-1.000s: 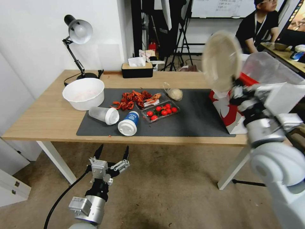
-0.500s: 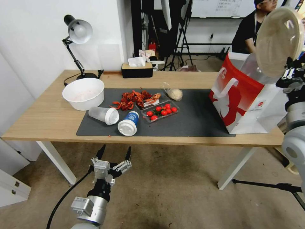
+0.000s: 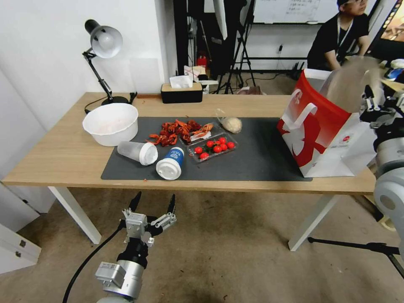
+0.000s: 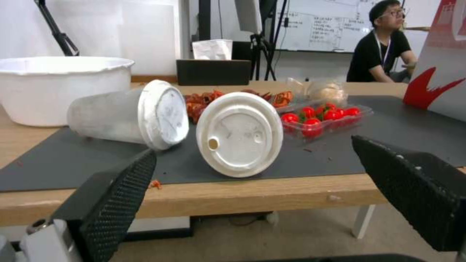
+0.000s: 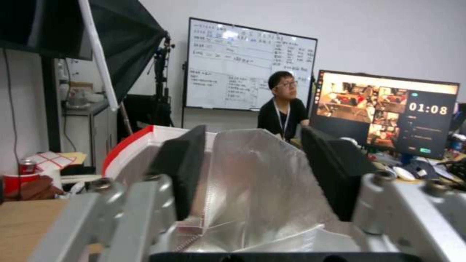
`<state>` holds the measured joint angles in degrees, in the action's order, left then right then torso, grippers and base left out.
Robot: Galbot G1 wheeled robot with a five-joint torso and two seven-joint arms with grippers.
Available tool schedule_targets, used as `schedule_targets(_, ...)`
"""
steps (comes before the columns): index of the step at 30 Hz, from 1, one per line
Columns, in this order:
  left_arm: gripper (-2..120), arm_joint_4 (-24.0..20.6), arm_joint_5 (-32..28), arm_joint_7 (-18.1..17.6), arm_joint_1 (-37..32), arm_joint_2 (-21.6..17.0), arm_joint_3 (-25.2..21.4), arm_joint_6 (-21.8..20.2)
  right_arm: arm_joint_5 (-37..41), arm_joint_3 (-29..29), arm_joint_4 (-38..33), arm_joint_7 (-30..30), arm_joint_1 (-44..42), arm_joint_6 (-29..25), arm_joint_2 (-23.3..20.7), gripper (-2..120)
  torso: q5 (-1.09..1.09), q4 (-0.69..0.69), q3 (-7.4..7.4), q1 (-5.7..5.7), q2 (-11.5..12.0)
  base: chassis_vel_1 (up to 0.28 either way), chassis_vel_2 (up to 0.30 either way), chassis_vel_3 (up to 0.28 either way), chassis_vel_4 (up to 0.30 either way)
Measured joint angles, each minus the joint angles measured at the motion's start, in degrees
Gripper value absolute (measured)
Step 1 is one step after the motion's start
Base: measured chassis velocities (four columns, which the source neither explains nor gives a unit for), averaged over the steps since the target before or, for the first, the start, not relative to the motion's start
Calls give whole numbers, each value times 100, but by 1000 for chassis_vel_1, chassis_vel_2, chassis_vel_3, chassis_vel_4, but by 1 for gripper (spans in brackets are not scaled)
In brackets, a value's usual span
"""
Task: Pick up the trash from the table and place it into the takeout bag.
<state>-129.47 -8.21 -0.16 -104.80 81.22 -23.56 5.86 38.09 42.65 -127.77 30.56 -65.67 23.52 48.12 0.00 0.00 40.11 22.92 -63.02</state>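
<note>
The right gripper [image 3: 370,103] is up at the far right end of the long light-wood table [image 3: 63,155] with its dark grey mat [image 3: 261,160], hovering at the open mouth of the large boxy red-and-white paper takeout bag [image 3: 320,139]. A blurred pale translucent shape shows at its fingertips over the bag, too smeared to name. From the wrist camera, its two black pads [image 5: 180,171] stand apart with the bag's silvery lining between them; I cannot tell whether they grip anything.

The left gripper [image 3: 153,204] hangs low in front of the table's near edge, a little above the tabletop's height, its fingers spread wide and empty, facing the cups.

On the mat lie the frosted lidded cup [image 3: 136,152] and the blue-white lidded paper cup [image 3: 170,163], both on their sides, just beside each other. Near them sit a clear plastic tray of red tomatoes [image 3: 212,147], a heap of red crayfish shells [image 3: 179,130], and a small clear bag [image 3: 229,123]. A white bowl [image 3: 110,124] stands at the mat's left edge
</note>
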Motion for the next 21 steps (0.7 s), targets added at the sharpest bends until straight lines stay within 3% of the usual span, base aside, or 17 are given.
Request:
schedule_targets(1, 100, 0, 0, 0, 0, 0, 0, 0, 0, 0, 0, 0, 0, 0, 0, 54, 0, 0, 0, 0, 0, 0, 0, 0, 0)
schedule_targets(8, 100, -16, -12, -2, 11, -12, -16, -5, 34, -84, -9, -219, -2, -299, 10, 85, 0, 0, 0, 0, 0, 0, 0, 0, 0)
schedule_targets(11, 100, -16, -16, -2, 16, -12, -17, -6, 111, -106, -47, -313, -10, -410, 10, 87, 0, 0, 0, 0, 0, 0, 0, 0, 0)
schedule_targets(12, 100, -14, -25, -3, 21, -12, -19, -6, 361, -169, -214, -631, -86, -658, 45, 96, -1, 1, 0, 0, 0, 0, 0, 0, 0)
schedule_targets(17, 100, -4, -48, -5, 25, -14, -42, -2, 768, -405, -623, -1567, -544, -997, 347, 100, 0, 0, 0, 0, 0, 0, 0, 0, 0)
schedule_targets(21, 100, 7, -98, -4, 20, -48, -78, 20, 402, -467, -723, -2068, -1229, -1238, 644, 100, 2, -1, 0, 0, 0, 0, 0, 0, 0)
